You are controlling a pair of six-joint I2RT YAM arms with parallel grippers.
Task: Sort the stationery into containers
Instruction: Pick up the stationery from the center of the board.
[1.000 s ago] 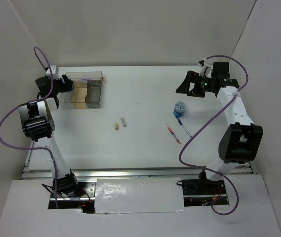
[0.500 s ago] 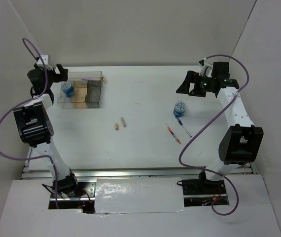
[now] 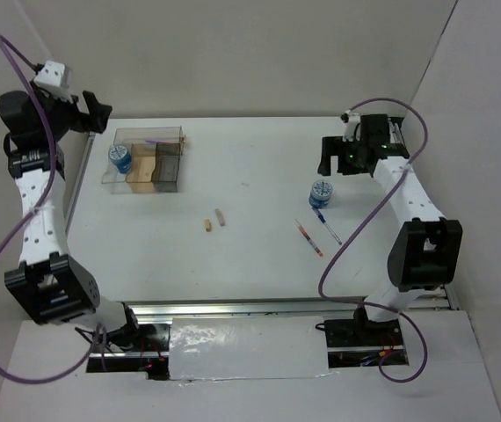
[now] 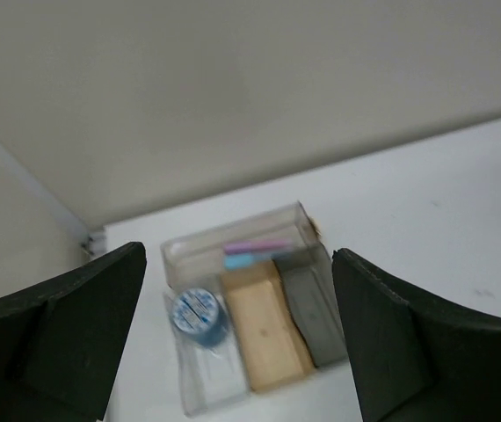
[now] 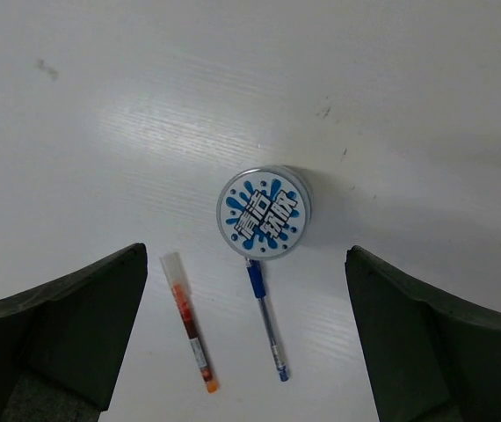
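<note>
White matte table (image 3: 259, 264), plain walls. Clear plastic organiser (image 4: 307, 230) sits back-left w/ tan + smoky grey bins. One round blue tub (image 4: 196, 312) is in a clear bin, pale-blue bar (image 4: 249, 260) in the long back one. Other tub (image 5: 264, 211), thin red-orange pen (image 5: 191, 321) & blue pen (image 5: 266, 330) lie below right gripper (image 3: 330, 161), the blue pen's end right up against that tub. Two tan stubs (image 3: 207, 225) mid-table. Left gripper (image 3: 95, 112) is raised by the organiser. Both sets of jaws wide apart, holding nothing.

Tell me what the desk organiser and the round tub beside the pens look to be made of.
Desk organiser: clear plastic, glossy, by the look; the table shows through its walls, with tan and smoky grey sections. Round tub: probably plastic or tin; silvery rim, printed blue-and-white lid. Which one, the view leaves open.
</note>
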